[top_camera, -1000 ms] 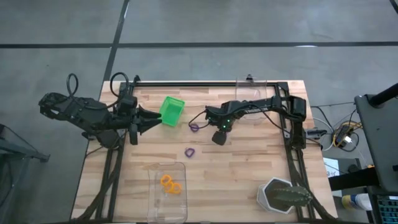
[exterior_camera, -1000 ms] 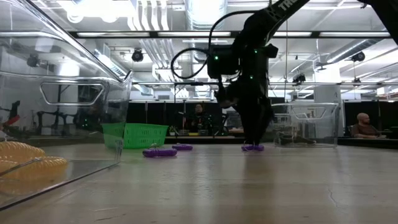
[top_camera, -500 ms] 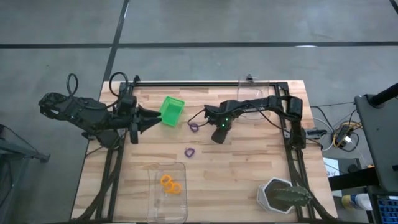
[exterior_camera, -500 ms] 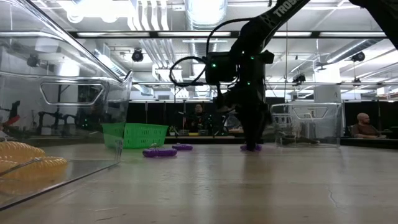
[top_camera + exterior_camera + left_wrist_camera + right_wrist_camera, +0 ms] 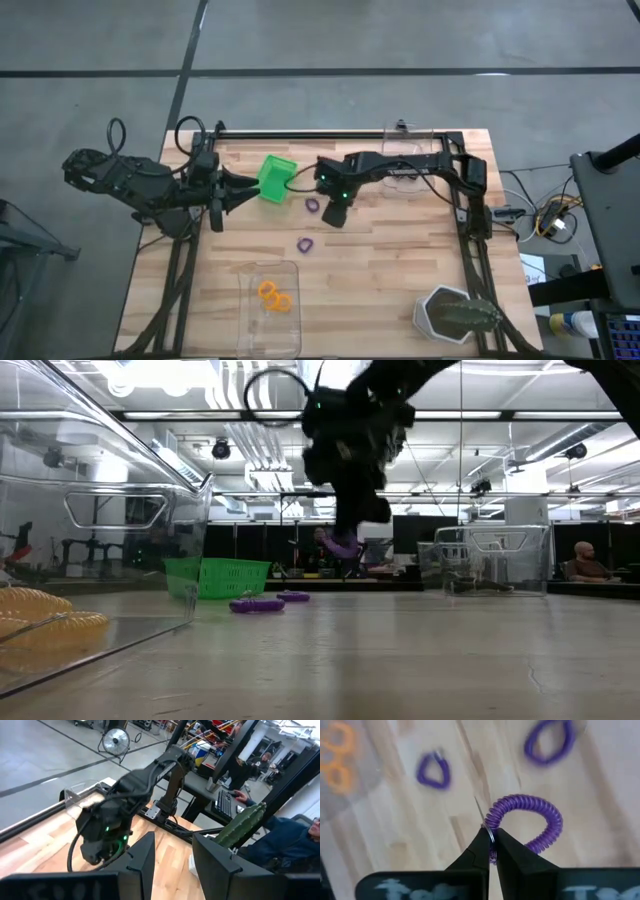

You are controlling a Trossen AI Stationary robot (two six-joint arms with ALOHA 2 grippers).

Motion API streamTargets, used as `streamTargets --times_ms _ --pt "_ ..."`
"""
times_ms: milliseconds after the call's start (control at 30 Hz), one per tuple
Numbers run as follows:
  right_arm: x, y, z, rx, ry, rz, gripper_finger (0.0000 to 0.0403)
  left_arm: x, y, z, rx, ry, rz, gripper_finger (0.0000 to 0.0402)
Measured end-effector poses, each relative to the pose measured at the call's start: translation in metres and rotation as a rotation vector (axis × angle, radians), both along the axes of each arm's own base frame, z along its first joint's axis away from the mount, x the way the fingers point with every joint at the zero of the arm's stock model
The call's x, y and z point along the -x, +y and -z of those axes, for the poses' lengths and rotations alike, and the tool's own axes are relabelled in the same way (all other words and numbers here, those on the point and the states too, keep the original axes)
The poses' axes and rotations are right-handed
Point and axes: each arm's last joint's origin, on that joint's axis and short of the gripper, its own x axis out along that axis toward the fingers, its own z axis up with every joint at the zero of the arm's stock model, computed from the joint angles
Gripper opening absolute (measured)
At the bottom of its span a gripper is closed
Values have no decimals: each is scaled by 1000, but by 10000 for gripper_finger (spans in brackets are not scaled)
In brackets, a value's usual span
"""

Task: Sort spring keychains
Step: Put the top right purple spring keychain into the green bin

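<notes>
The right gripper (image 5: 490,851) is clamped on a purple coiled spring keychain (image 5: 530,822), its loop jutting just past the fingertips in the right wrist view; the low view alone shows that keychain (image 5: 342,544) hanging clear above the wooden table (image 5: 400,650). Two more purple coiled keychains (image 5: 304,243) lie loose below. Beside the small green square bin (image 5: 275,178), the left gripper (image 5: 240,190) waits, fingers parted, holding nothing.

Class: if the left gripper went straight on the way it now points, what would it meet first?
Not the green bin, just ahead of the left gripper in the high view; it would pass over the bin, and what it would meet beyond is unclear.
</notes>
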Motion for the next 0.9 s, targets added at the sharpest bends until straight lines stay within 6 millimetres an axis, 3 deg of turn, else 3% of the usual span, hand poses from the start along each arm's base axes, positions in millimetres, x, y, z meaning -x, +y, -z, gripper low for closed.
streamTargets --times_ms 267,533,900 --pt "-15 2 -65 -8 -237 -108 9 1 1 3 -133 52 4 124" --pt "-23 23 -136 -79 -562 -404 9 3 3 8 -226 122 -48 124" --pt "-18 32 -196 -9 -759 -456 8 3 5 9 -309 152 -86 124"
